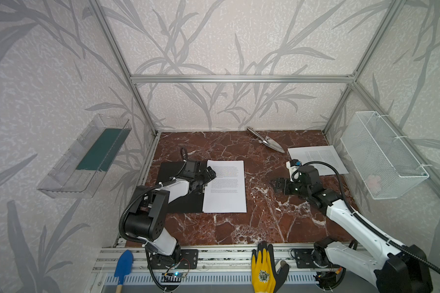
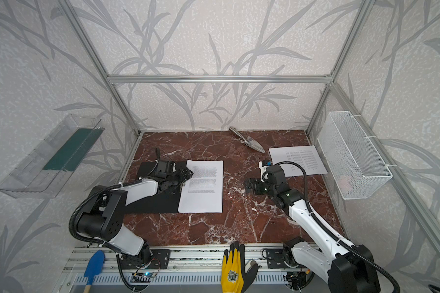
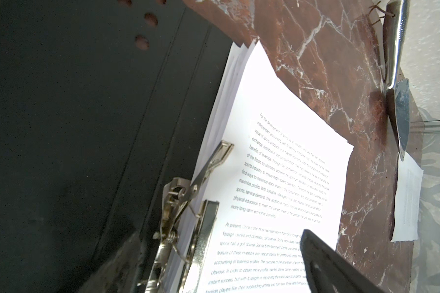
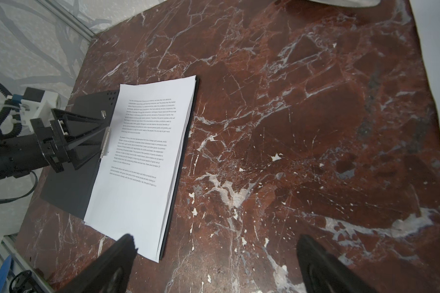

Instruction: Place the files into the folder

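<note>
The black folder (image 1: 188, 205) (image 2: 158, 205) (image 3: 87, 126) (image 4: 69, 187) lies open and flat on the left of the table. A stack of white printed files (image 1: 225, 186) (image 2: 203, 186) (image 3: 277, 165) (image 4: 142, 157) covers its right half, beside the metal clip (image 3: 183, 215) (image 4: 106, 142). My left gripper (image 1: 210, 175) (image 2: 187, 175) (image 3: 221, 265) (image 4: 87, 134) hovers open over the clip and the stack's left edge, holding nothing. Another printed sheet (image 1: 318, 159) (image 2: 299, 159) (image 3: 407, 200) lies at the back right. My right gripper (image 1: 277, 186) (image 2: 248, 186) (image 4: 217, 263) stands open over bare marble, right of the stack.
A metal trowel (image 1: 267, 142) (image 2: 249, 142) (image 3: 396, 76) lies at the back. A white wire basket (image 1: 384, 157) hangs on the right wall, and a clear tray (image 1: 69, 175) with a dark green panel (image 1: 99, 149) on the left wall. A yellow glove (image 1: 263, 269) and blue shovel (image 1: 123, 263) rest at the front rail.
</note>
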`<action>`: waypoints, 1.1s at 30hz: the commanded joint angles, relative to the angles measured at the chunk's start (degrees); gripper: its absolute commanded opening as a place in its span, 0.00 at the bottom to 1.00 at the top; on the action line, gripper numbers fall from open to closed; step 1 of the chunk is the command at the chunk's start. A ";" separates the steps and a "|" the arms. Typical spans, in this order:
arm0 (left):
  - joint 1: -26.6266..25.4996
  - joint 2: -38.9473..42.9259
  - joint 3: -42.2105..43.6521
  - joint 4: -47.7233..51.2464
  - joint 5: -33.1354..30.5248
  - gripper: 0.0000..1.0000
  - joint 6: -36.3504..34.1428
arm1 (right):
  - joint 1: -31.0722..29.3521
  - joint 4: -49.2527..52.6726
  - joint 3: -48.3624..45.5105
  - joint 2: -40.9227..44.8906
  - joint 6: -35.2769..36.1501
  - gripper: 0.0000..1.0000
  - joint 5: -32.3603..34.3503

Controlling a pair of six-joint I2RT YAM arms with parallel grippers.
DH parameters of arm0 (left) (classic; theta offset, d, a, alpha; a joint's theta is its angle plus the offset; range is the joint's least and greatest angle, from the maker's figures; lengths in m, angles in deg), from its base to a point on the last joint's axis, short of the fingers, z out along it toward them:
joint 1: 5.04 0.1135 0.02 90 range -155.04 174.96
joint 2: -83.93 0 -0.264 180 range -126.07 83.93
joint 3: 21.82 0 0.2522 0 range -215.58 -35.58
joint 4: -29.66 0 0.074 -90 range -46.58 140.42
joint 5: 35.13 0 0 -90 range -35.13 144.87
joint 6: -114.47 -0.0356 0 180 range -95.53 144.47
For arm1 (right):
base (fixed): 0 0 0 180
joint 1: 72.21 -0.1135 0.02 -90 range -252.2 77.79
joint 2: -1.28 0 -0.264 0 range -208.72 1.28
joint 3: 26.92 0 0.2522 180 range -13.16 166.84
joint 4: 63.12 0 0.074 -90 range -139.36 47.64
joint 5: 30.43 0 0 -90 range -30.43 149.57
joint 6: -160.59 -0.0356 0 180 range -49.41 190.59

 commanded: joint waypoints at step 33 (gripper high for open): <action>-15.24 35.87 3.58 13.90 -0.43 0.99 2.75 | 5.44 -0.49 -0.62 -5.77 -1.93 0.99 8.53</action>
